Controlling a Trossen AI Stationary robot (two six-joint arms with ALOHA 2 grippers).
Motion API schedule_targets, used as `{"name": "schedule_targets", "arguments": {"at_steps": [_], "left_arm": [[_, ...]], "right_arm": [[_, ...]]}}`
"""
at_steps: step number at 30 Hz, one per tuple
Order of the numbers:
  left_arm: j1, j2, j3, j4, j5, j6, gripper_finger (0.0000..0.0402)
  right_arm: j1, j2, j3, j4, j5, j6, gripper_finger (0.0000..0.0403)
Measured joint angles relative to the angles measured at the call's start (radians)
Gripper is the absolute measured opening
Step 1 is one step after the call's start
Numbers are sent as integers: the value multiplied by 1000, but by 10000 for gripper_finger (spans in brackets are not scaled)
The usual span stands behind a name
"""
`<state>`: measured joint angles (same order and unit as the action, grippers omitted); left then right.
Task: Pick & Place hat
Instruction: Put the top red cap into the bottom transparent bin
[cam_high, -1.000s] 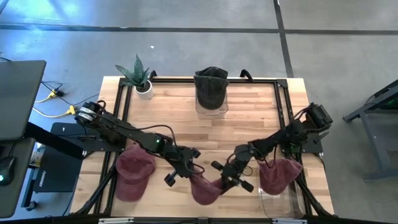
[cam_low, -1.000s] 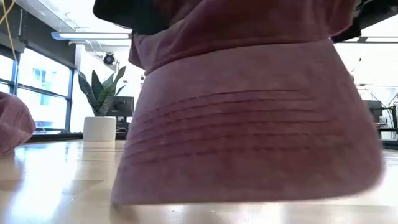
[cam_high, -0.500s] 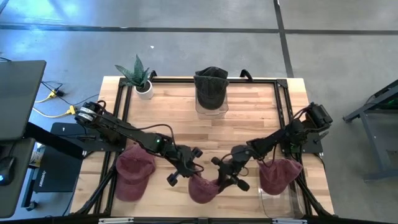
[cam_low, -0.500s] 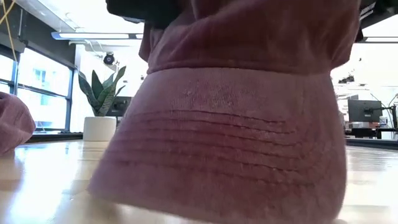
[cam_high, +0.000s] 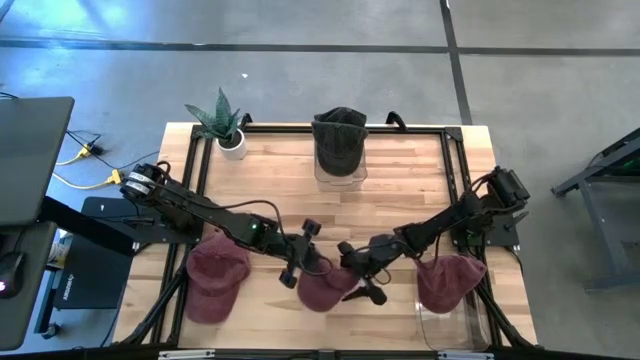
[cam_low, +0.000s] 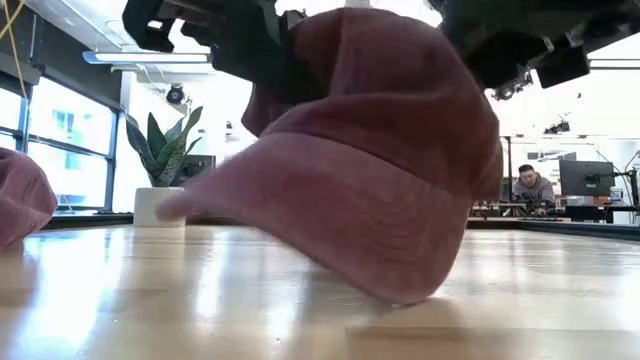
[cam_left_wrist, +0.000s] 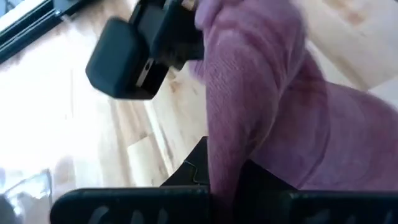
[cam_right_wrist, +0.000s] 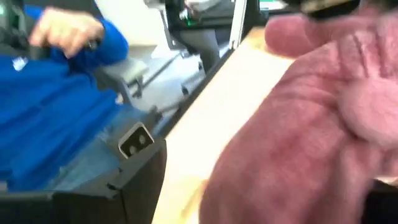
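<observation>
No words, labels, brand names or numbers can be read in any view. A small pale mark shows on the chest of a person's blue shirt (cam_right_wrist: 18, 64), but it is too blurred to make out.

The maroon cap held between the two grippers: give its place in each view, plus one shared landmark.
High view: maroon cap at the table's front middle.
Low view: fills the centre, close to the camera.
Left wrist view: right side.
Right wrist view: right half.
Shared landmark: potted plant, high and low views only.
</observation>
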<state>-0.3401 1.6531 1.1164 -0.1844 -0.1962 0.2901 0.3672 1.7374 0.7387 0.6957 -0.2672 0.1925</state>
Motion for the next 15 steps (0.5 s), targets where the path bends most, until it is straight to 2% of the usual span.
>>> {"name": "schedule_targets", "arguments": {"at_steps": [4,9,12,13,15], "left_arm": [[0,0,0,-29,-21,-7,0],[-1,0,0,-67,-6,-8,0],[-1,0,2,-59,82,8,1],[-1,0,2,-51,122,18,1],[-1,0,2,-29,208,30,1]], "right_arm": [[3,0,0,6,-8,28,229],[2,-13,0,-33,-110,42,106],[2,-46,0,-57,-221,5,32],[3,-53,0,-55,-240,-16,16],[5,-57,0,-54,-248,-37,11]]}}
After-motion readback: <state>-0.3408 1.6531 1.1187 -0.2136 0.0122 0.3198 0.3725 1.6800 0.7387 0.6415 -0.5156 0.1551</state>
